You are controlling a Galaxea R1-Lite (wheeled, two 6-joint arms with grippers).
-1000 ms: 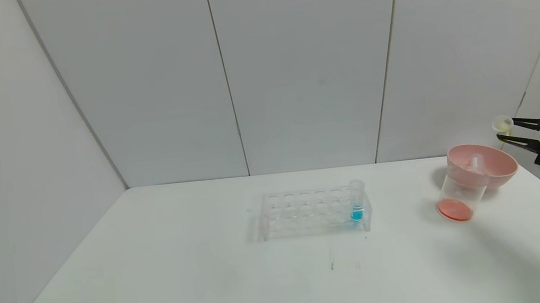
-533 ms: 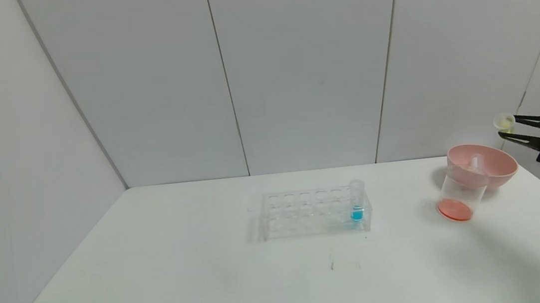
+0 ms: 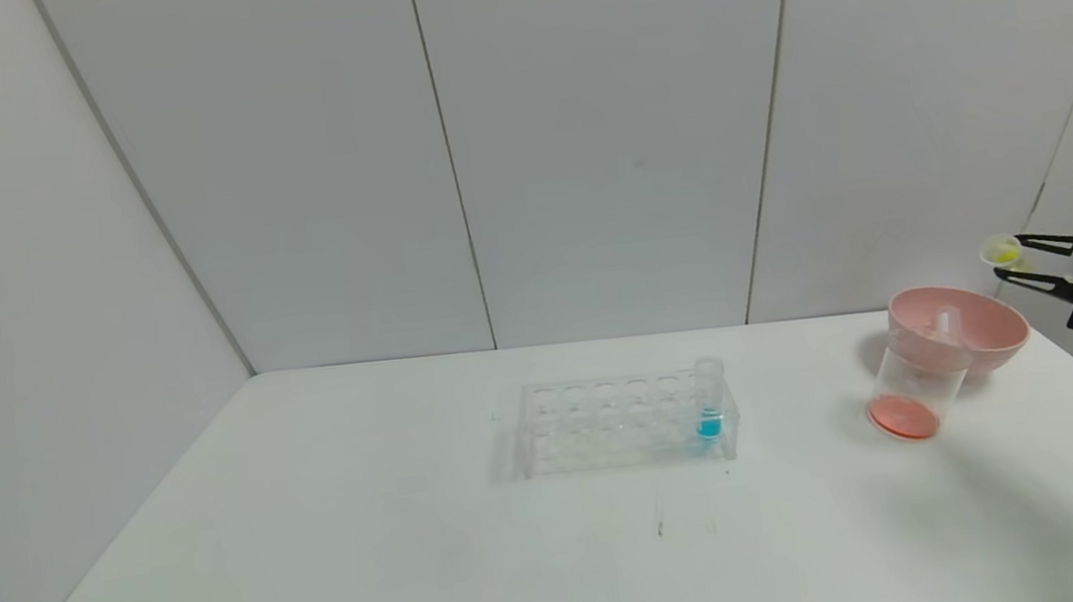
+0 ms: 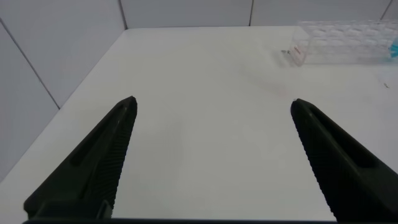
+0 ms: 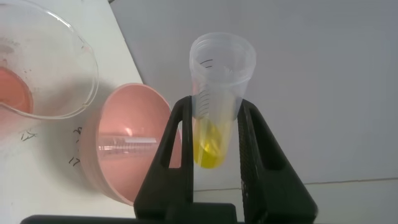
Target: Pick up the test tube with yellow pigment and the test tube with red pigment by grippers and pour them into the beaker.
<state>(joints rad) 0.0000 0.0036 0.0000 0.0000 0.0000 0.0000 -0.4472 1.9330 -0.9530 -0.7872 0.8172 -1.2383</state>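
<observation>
One tube remains to pour: my right gripper [image 5: 214, 140] clamps the clear yellow-pigment test tube [image 5: 216, 102]; next I carry it over the clear tapered beaker [image 3: 908, 394] and tip. My left gripper [image 4: 214, 165] idles, released.

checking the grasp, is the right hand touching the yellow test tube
Touching. The right wrist view shows the right hand clamped on the yellow test tube, a finger pressed against each side.

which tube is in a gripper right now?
The yellow tube, clamped in the right gripper off the table's right edge. The blue tube stands in the rack; an empty one lies in the pink bowl.
</observation>
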